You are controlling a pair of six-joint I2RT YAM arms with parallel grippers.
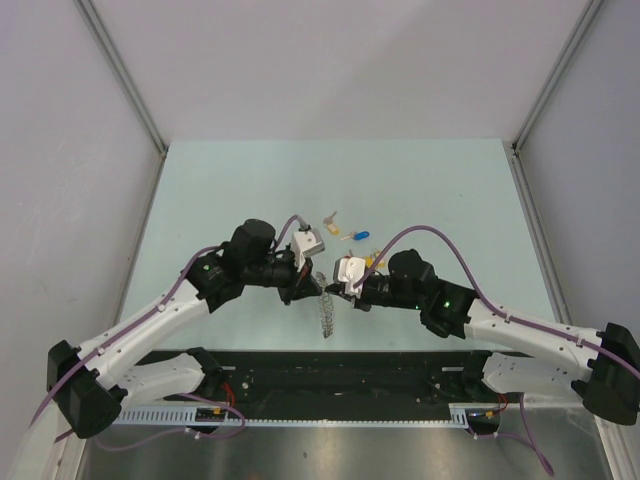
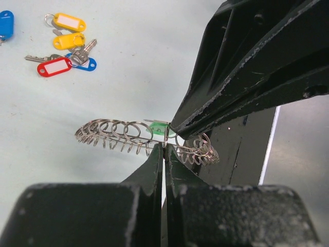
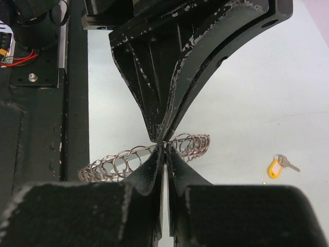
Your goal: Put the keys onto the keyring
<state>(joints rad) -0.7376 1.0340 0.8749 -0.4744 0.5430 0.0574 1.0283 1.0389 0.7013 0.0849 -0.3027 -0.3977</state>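
**At the keyring (image 2: 118, 135): held steady for threading**

Nearest, my left pincer (image 2: 164, 150) is clamped shut on the keyring's loops, so the floppy thing stays put. Tip to tip against it, my right pincer (image 3: 164, 150) is closed too, at the keyring. Beyond the keyring, loose keys (image 2: 67, 54) wait on the table (image 2: 154, 62).

One overhead view, two wrist close-ups.
We look down from above and behind onto the tabletop (image 1: 250, 180); both wrist views closely face the keyring (image 2: 118, 128) from opposite sides.
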